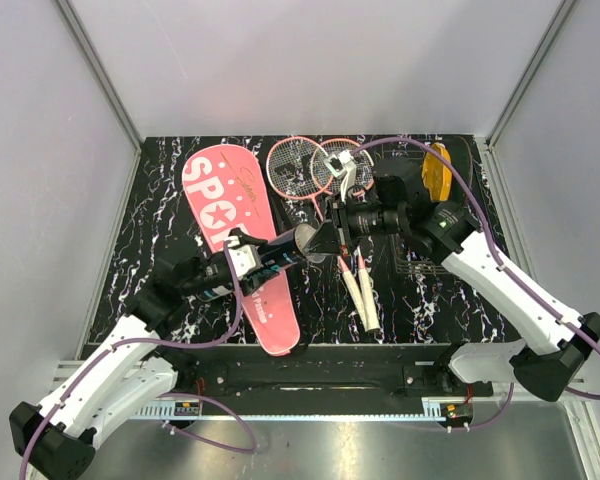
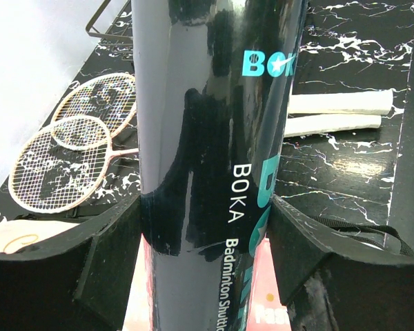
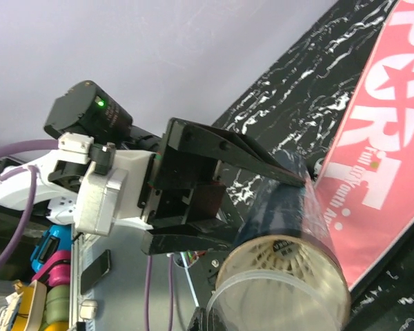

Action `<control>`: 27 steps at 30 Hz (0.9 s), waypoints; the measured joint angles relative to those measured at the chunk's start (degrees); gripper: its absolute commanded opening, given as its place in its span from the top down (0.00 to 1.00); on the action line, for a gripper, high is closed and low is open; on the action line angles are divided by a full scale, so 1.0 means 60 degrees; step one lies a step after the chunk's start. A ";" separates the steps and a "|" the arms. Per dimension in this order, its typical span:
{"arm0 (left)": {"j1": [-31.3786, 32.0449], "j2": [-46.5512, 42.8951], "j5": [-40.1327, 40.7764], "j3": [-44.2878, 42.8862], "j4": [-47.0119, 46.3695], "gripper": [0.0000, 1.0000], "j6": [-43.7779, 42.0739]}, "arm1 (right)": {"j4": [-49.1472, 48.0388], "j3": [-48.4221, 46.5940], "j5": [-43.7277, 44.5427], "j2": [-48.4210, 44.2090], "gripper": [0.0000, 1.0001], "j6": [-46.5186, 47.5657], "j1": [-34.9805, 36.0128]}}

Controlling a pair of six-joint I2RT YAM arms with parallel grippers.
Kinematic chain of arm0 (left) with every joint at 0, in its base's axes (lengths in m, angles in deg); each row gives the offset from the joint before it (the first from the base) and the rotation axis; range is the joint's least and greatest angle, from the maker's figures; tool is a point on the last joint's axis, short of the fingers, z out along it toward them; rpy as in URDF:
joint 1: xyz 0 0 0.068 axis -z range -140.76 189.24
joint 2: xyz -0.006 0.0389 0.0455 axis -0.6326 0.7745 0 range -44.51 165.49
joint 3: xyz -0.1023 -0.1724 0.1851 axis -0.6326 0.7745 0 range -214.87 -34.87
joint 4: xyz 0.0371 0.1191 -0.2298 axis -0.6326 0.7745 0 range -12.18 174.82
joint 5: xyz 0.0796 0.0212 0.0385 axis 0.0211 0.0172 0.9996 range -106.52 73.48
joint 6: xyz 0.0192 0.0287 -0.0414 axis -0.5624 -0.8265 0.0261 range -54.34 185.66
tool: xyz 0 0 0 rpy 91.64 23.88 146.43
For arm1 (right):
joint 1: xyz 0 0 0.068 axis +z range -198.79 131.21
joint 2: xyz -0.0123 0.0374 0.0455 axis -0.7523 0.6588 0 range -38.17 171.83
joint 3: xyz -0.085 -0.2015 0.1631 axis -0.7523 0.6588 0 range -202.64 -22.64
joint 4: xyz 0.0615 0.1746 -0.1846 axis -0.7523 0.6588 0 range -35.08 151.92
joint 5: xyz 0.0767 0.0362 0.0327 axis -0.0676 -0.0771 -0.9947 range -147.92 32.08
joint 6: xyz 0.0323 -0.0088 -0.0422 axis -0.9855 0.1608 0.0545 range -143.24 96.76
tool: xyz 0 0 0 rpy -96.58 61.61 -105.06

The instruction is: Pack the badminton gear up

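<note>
Holding the black tube (image 2: 193,138) across its middle, above the pink cover (image 1: 220,190) in the centre of the top view, the left hand (image 1: 268,260) grips glossy plastic that may slip or turn. The right hand (image 1: 330,238), fully closed at the tube's open mouth, could knock it askew and spill the shuttlecock (image 3: 279,265) inside

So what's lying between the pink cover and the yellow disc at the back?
Two rackets: their round heads, overlapping, lie between the pink cover and the yellow disc. The overhead view shows it.
</note>
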 measured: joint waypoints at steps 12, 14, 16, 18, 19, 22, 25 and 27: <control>-0.0033 0.0000 -0.0182 0.0004 0.0087 1.00 -0.0036 | -0.0350 -0.0004 -0.1096 0.0412 1.00 -0.0299 -0.0277; -0.0033 -0.0011 -0.0189 0.0004 0.0091 1.00 -0.0036 | -0.0353 0.0000 -0.1158 0.0452 1.00 -0.0372 -0.0412; -0.0033 -0.0022 -0.0211 0.0004 0.0095 1.00 -0.0036 | -0.0386 0.0007 -0.1257 0.0484 1.00 -0.0455 -0.0561; -0.0033 -0.0047 -0.0244 0.0004 0.0102 1.00 -0.0033 | -0.0426 0.0015 -0.1359 0.0532 1.00 -0.0525 -0.0652; -0.0033 -0.0055 -0.0255 0.0004 0.0106 1.00 -0.0033 | -0.0455 0.0015 -0.1417 0.0557 1.00 -0.0565 -0.0685; -0.0033 -0.0062 -0.0291 0.0004 0.0109 1.00 -0.0036 | -0.0623 0.0015 -0.1661 0.0707 1.00 -0.0652 -0.0725; -0.0033 -0.0062 -0.0310 0.0004 0.0120 1.00 -0.0036 | -0.0790 0.0015 -0.1883 0.0889 1.00 -0.0776 -0.0736; -0.0033 -0.0062 -0.0310 0.0004 0.0131 1.00 -0.0036 | -0.0889 0.0015 -0.2033 0.0958 1.00 -0.0882 -0.0743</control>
